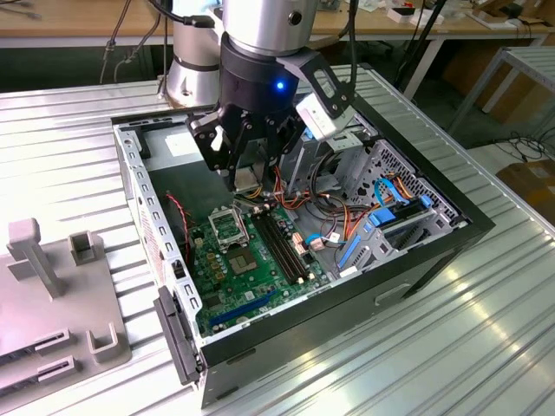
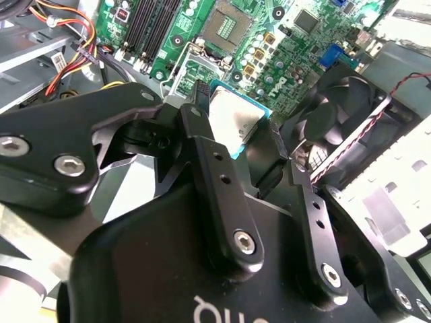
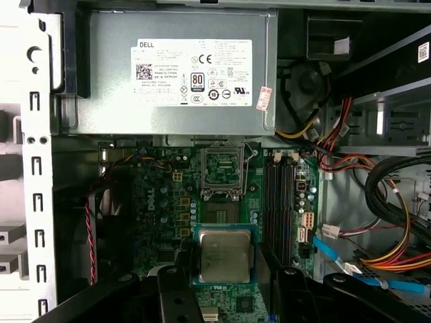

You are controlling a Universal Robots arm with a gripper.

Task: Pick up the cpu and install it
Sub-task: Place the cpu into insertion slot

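Down-pointing end effector [image 3: 224, 266] clamps the cpu [image 3: 224, 252] above the motherboard [image 3: 158, 205].

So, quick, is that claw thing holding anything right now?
Gripper: jaws shut on the cpu.

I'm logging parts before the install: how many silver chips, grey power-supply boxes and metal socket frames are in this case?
shiny silver-grey square cpu chip: 1
grey metal power-supply box: 1
hollow square metal socket frame: 1
Total: 3

Open computer case [image 1: 347, 299] on ribbed table [image 1: 451, 347]
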